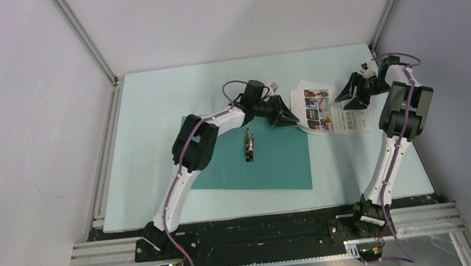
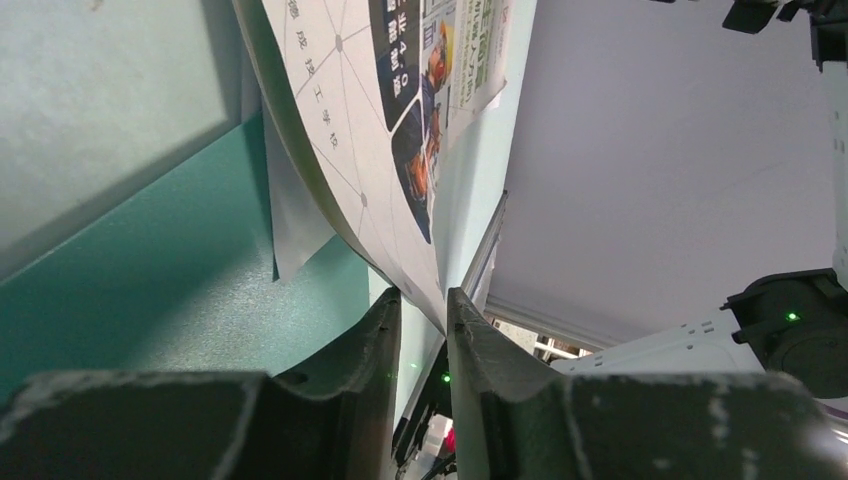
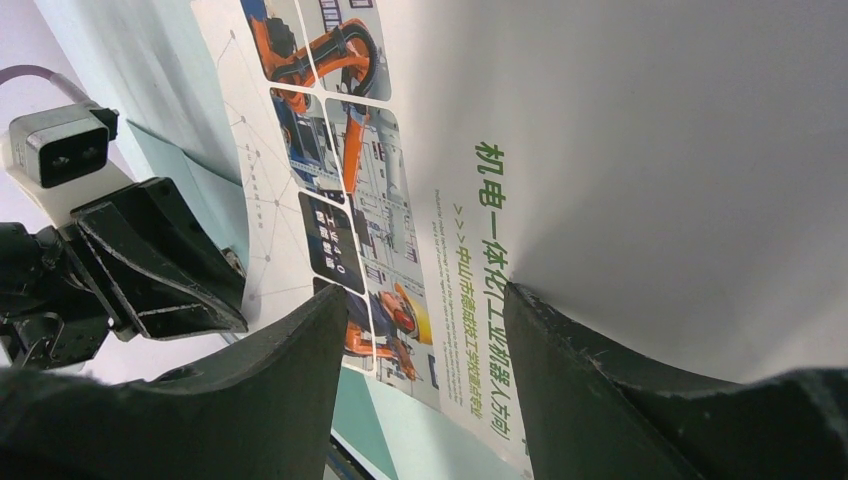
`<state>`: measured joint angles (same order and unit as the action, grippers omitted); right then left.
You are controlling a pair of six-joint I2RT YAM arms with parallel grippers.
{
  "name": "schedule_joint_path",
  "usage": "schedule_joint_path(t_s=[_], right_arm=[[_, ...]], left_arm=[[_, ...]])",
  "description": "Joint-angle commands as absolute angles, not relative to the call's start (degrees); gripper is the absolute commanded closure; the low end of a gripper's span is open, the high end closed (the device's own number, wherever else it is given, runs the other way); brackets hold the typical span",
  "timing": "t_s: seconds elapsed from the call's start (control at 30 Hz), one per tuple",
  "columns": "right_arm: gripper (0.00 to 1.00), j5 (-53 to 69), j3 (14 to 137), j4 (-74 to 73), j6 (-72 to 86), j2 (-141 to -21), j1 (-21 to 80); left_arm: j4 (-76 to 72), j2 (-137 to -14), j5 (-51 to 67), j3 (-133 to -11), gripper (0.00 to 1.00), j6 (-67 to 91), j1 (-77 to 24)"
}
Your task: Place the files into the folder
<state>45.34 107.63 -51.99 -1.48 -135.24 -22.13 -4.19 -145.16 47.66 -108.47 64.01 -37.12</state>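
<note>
left gripper (image 2: pixel 423 310) has its fingers parted around the brochure's (image 1: pixel 331 110) near edge, just past the teal folder (image 1: pixel 276 162); right gripper (image 3: pixel 420 330) sits over the page, jaws apart; second sheet mostly hidden underneath.

The folder (image 1: pixel 270 162) lies open mid-bench, clip (image 1: pixel 248 145) on its spine. The brochure sheet (image 1: pixel 331 110) sits toward the far right corner, between left end effector (image 1: pixel 293 118) and right end effector (image 1: pixel 347 101).

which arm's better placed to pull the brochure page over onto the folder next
Left, probably. The left gripper already straddles the brochure page at the edge nearest the teal folder and sits over the folder's corner. The right gripper is open at the page's far side.
</note>
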Motion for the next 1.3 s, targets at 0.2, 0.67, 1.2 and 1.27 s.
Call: schedule_joint_path(t_s=[0.2,0.67,1.2,1.27], right_arm=[[0.36,41.74,106.00,-51.89,-1.78,-133.73,-21.45],[0.35,41.76,105.91,-51.57,-1.68,-133.59,-21.53],[0.34,46.15,102.87,-50.49,-0.44,-131.29,-14.72],[0.34,44.70,101.90,-50.41,-0.44,-131.91,-14.76]], left_arm=[[-0.41,-139.96,45.97,-112.90,0.73,60.60,-37.82],[6.11,-138.81,43.88,-114.30,0.70,57.55,-38.57],[10.93,-139.43,37.78,-112.93,0.62,56.88,-39.04],[11.85,-139.59,36.66,-111.91,0.62,57.06,-39.03]])
